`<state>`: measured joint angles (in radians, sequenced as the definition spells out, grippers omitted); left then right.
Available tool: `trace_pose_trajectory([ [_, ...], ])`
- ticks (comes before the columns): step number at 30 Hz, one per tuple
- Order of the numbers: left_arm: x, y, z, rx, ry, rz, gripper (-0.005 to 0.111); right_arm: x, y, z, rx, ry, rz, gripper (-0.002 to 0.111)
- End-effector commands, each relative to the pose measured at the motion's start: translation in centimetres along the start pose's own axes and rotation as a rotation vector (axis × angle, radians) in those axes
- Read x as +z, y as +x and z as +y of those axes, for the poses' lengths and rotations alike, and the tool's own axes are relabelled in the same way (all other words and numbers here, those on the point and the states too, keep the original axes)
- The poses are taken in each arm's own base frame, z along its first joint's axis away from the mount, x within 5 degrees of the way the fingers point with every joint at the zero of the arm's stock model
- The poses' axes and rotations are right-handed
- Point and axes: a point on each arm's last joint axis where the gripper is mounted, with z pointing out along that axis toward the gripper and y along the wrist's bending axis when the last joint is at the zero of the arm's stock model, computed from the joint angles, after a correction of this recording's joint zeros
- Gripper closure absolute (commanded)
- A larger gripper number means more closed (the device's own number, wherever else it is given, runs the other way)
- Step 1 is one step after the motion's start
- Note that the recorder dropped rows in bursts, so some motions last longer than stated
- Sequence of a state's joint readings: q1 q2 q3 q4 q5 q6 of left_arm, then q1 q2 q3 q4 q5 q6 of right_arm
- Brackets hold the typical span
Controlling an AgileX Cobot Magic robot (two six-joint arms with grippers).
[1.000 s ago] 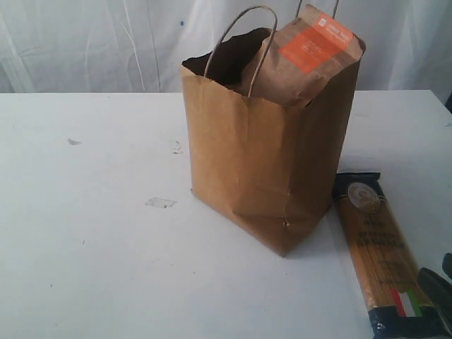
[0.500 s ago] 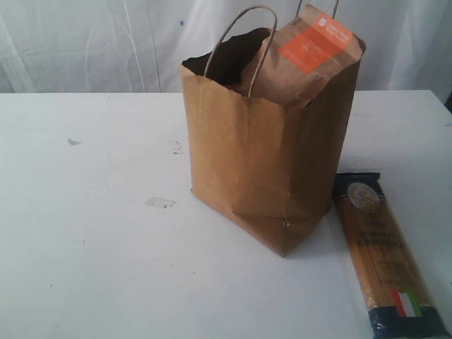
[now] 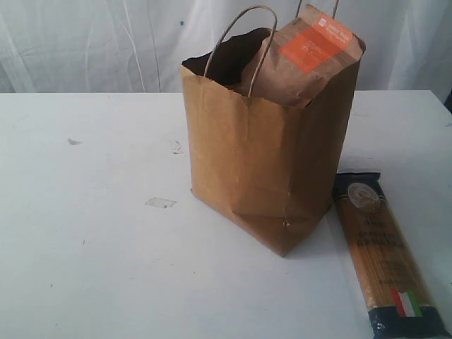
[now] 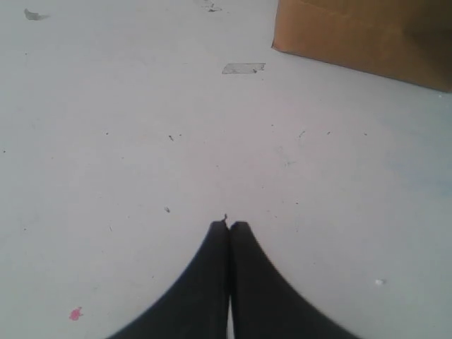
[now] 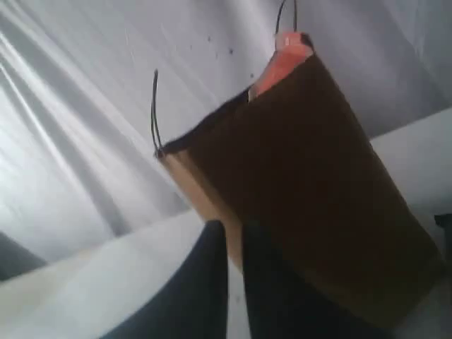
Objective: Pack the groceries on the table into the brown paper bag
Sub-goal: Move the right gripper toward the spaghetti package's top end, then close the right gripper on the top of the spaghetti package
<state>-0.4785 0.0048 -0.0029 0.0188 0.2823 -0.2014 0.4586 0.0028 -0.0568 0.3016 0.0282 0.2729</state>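
The brown paper bag stands upright mid-table. A brown orange-labelled pouch pokes out of its top at the right. The long spaghetti packet lies flat on the table, just right of the bag. Neither gripper shows in the exterior view. My left gripper is shut and empty over bare tabletop, well short of the bag's base. My right gripper has its fingers almost together with nothing between them. It points at the bag's side, with the pouch peeking above. Jar, bottle, can and carton are out of view.
A small grey tape patch lies left of the bag and shows again in the left wrist view. A few scuff marks dot the tabletop. White curtain hangs behind the table's far edge.
The right gripper's dark fingers, at the lower right edge of the exterior view one second ago, have left that view. Bag, pouch and spaghetti packet have not moved.
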Motion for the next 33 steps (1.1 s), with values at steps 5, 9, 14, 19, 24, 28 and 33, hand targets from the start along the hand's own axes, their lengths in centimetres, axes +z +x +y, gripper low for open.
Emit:
trace_pose_trajectory([
  [5, 0.0, 0.1, 0.0, -0.011, 0.003, -0.002, 0.107, 2.2, -5.8, 3.9, -0.415, 0.177, 0.519, 0.108],
  [9, 0.0, 0.1, 0.0, -0.011, 0.003, -0.002, 0.107, 5.4, -7.3, 2.7, -0.623, 0.415, 0.809, 0.093],
  [14, 0.0, 0.1, 0.0, -0.011, 0.003, -0.002, 0.107, 12.2, -5.6, 1.2, -0.59, 0.494, 0.969, 0.039],
  [19, 0.0, 0.1, 0.0, -0.011, 0.003, -0.002, 0.107, 20.8, -2.2, -6.4, -0.415, 0.594, 0.947, 0.024],
  [24, 0.0, 0.1, 0.0, -0.011, 0.003, -0.002, 0.107, 23.9, 1.8, -12.4, -0.411, 0.636, 1.062, 0.024],
  [28, 0.0, 0.1, 0.0, -0.011, 0.003, -0.002, 0.107, 25.1, 4.8, -14.9, -0.401, 0.642, 1.142, 0.024],
  [33, 0.0, 0.1, 0.0, -0.011, 0.003, -0.002, 0.107, 25.8, 6.2, -16.1, -0.393, 0.644, 1.169, 0.024],
])
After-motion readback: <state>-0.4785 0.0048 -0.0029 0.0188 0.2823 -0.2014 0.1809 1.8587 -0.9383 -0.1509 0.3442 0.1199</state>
